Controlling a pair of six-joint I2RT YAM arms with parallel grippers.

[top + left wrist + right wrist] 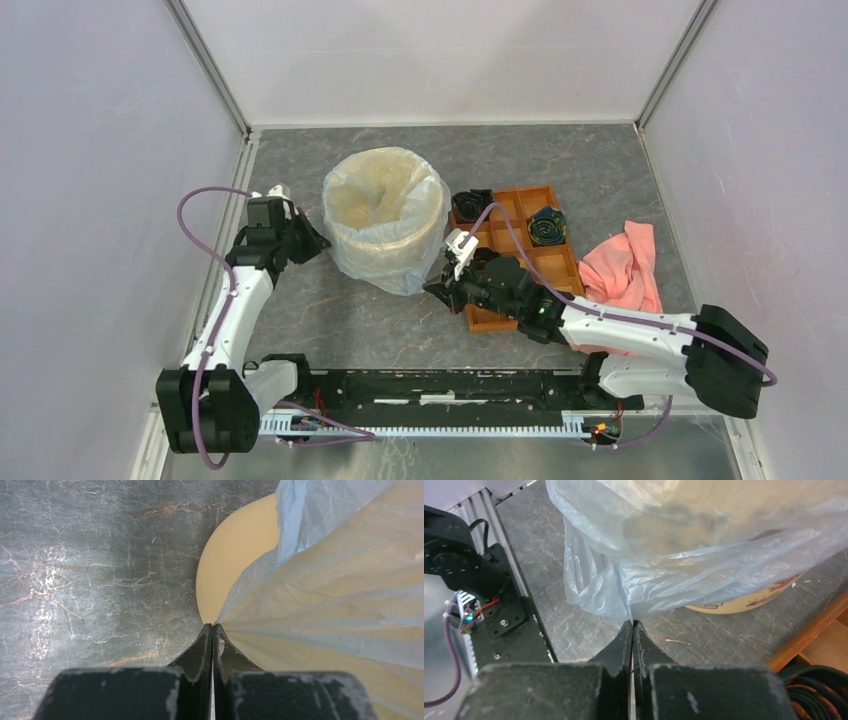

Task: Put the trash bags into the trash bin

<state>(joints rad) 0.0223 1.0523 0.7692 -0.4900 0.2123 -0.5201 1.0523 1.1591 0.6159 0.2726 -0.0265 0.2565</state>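
Note:
The pale blue-grey trash bag [385, 215] lines the cream-yellow trash bin [362, 205], draped over its rim and down its sides. My left gripper [322, 241] is at the bin's left side, shut on a fold of the trash bag [320, 605], which fans out taut from its tips [212, 626] across the bin's wall [235, 555]. At the bin's right side, my right gripper [432, 287] is shut on the bag's hanging lower edge [634, 587], the film pinched at its tips [632, 622]. The bin's base [749, 600] shows below the film.
An orange compartment tray [522, 205] with dark round items stands right of the bin, its edge [809, 632] close to my right gripper. A pink cloth [625, 265] lies further right. Side walls enclose the table; the arms' base rail [440, 385] runs along the near edge.

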